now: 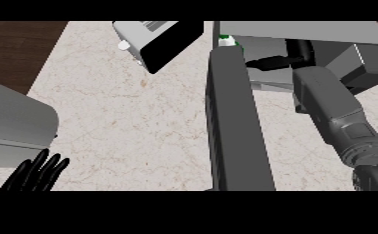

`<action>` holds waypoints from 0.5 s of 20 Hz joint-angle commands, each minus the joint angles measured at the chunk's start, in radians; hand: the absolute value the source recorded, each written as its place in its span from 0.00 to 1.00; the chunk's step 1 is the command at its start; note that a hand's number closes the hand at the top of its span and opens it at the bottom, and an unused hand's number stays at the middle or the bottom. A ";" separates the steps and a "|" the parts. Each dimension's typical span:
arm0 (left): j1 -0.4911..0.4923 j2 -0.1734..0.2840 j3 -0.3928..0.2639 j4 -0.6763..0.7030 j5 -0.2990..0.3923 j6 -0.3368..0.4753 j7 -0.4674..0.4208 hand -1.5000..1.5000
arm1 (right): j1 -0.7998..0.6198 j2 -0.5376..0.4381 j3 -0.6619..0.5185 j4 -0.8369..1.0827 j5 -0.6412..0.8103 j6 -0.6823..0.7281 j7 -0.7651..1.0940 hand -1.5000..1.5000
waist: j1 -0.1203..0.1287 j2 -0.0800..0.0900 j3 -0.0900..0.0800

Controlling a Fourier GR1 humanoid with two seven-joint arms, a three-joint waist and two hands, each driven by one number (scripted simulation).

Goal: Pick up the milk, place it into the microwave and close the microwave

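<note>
The milk (227,41) shows only as a small white top with a green cap, just past the far end of the open microwave door (235,128), at the left of the microwave's (295,29) opening. The door, a long dark grey slab, hides the rest of the carton. My right forearm runs up from the lower right into the opening, and my right hand (275,62) lies inside, just right of the milk. Whether it touches the carton is hidden. My left hand (35,172) rests open at the lower left edge, fingers up, holding nothing.
A grey toaster (156,40) with a black side stands on the marble counter (133,118) at the upper middle. A grey box-like appliance (22,123) sits at the left edge. Dark wood floor (26,48) lies beyond the counter's upper left edge.
</note>
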 commanded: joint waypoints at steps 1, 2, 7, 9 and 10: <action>-0.011 0.018 -0.058 0.027 -0.034 -0.054 0.013 0.00 | 0.032 0.055 -0.035 -0.003 -0.045 0.121 -0.044 0.00 | -0.024 -0.014 -0.001; -0.065 0.012 -0.078 0.044 -0.049 -0.021 0.051 0.00 | 0.054 0.031 -0.040 0.000 -0.051 0.178 -0.056 0.00 | -0.034 -0.008 0.000; -0.091 -0.039 -0.143 0.147 -0.208 -0.053 -0.033 0.00 | 0.133 0.086 -0.054 -0.011 -0.085 0.295 -0.102 0.00 | -0.058 -0.028 -0.003; -0.096 -0.059 -0.177 0.138 -0.258 -0.034 -0.027 0.00 | 0.179 0.126 -0.039 -0.023 -0.081 0.295 -0.123 0.00 | -0.068 -0.035 -0.003; -0.087 -0.093 -0.218 0.115 -0.298 -0.002 -0.014 0.00 | 0.203 0.151 -0.041 -0.025 -0.086 0.285 -0.139 0.00 | -0.064 -0.034 -0.003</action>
